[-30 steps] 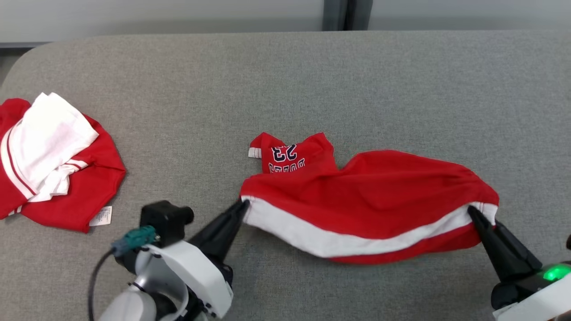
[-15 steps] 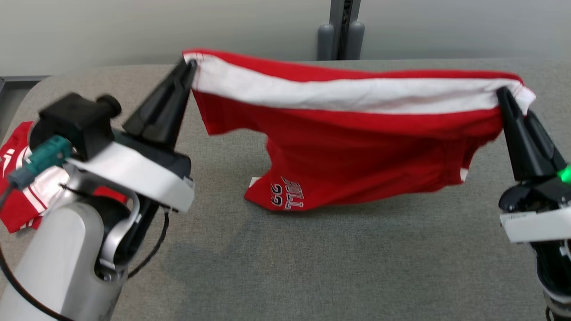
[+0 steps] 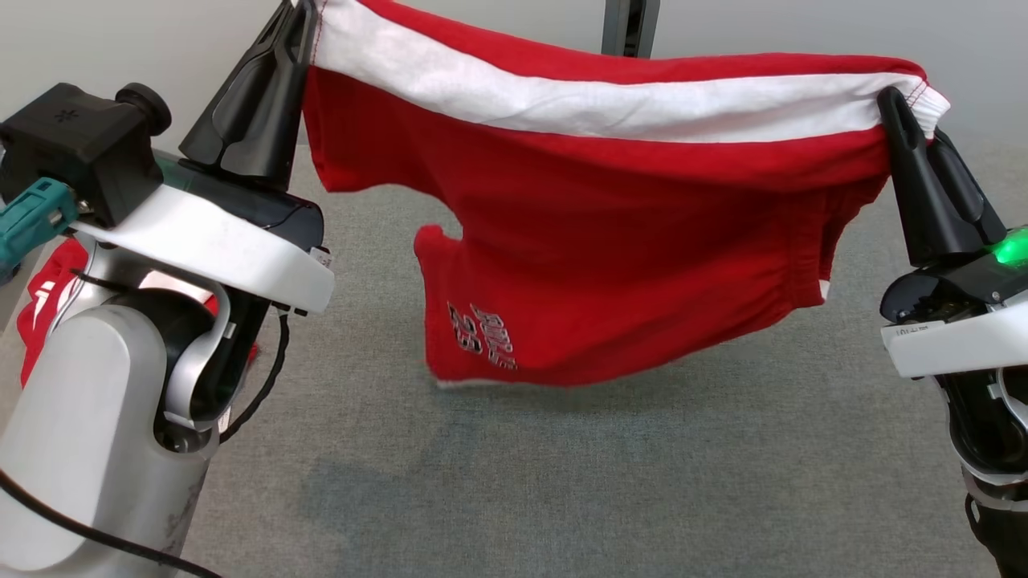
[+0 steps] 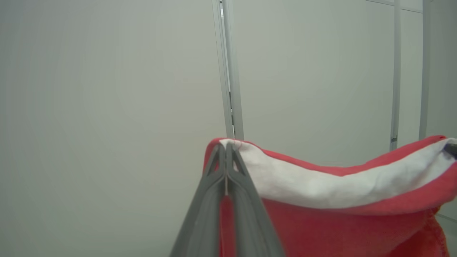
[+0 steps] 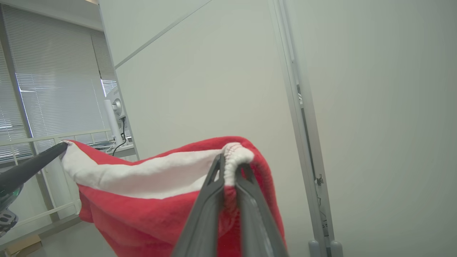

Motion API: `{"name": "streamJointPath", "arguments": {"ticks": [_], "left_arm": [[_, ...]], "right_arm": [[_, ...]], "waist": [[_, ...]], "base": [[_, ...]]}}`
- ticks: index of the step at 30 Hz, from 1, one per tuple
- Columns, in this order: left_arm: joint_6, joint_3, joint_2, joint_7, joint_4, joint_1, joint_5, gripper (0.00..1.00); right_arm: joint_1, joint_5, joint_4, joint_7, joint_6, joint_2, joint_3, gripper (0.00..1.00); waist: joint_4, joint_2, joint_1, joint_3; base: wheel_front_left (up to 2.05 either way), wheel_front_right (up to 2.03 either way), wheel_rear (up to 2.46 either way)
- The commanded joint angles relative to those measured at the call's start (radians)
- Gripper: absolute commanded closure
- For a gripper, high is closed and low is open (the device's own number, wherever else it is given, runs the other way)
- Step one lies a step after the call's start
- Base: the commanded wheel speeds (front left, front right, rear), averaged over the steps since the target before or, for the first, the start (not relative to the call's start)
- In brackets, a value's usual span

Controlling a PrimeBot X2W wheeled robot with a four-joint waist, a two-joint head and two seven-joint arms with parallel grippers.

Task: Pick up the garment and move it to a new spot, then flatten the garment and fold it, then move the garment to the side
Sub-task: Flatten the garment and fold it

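- Right now the garment [image 3: 602,241], red with a broad white band [image 3: 602,108] along its top edge, is hanging in the air above the grey counter [image 3: 562,482], stretching from left to right between the two tools.
- The left tool [image 3: 303,12] is pinching the left end of the white band, its two dark fingers pressing together on the cloth. In the left wrist view they are meeting at the tips, with a sliver of red showing between them lower down.
- The right tool [image 3: 890,98] is clamping the right end of the band, where the stitched hem is bunching over its fingertips. In the right wrist view the fingers are squeezing that bunched edge between them.
- The band is sagging a little in the middle, and the red body is drooping below it in loose folds.
- The lower edge is hanging close to the counter; whether it is touching the surface I cannot tell.
- Pale lettering [image 3: 482,337] is showing on the lower left part of the garment, too blurred to read.
- A heap of red and white cloth [image 3: 36,309] is lying on the counter at the left, mostly hiding behind the left arm.
- A green light [image 3: 1008,245] is glowing on the right wrist.
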Motion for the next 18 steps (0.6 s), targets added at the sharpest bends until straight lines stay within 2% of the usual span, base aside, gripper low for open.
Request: {"name": "streamJointPath", "arguments": {"ticks": [1,8,17,18], "left_arm": [[0.005,0.000,-0.001,-0.003,0.006,-0.017,-0.004,1.00],[-0.015,0.008,-0.022,-0.027,0.115,-0.087,-0.029,1.00],[-0.071,0.020,-0.072,-0.149,0.524,-0.391,-0.019,1.00],[-0.071,0.020,-0.072,-0.149,0.524,-0.391,-0.019,1.00]], "right_arm": [[-0.011,0.008,0.010,0.004,0.002,-0.003,-0.001,1.00],[-0.117,-0.051,0.153,0.010,0.002,-0.004,0.022,1.00],[-0.519,-0.136,0.534,-0.087,0.002,0.009,0.187,1.00],[-0.519,-0.136,0.534,-0.087,0.002,0.009,0.187,1.00]], "waist": [[0.001,-0.0001,-0.0001,0.003],[-0.007,-0.0001,-0.0001,0.057],[-0.024,-0.0001,-0.0001,0.193],[-0.024,-0.0001,-0.0001,0.193]], "base": [[0.00,0.00,0.00],[0.00,0.00,0.00],[0.00,0.00,0.00],[0.00,0.00,0.00]]}}
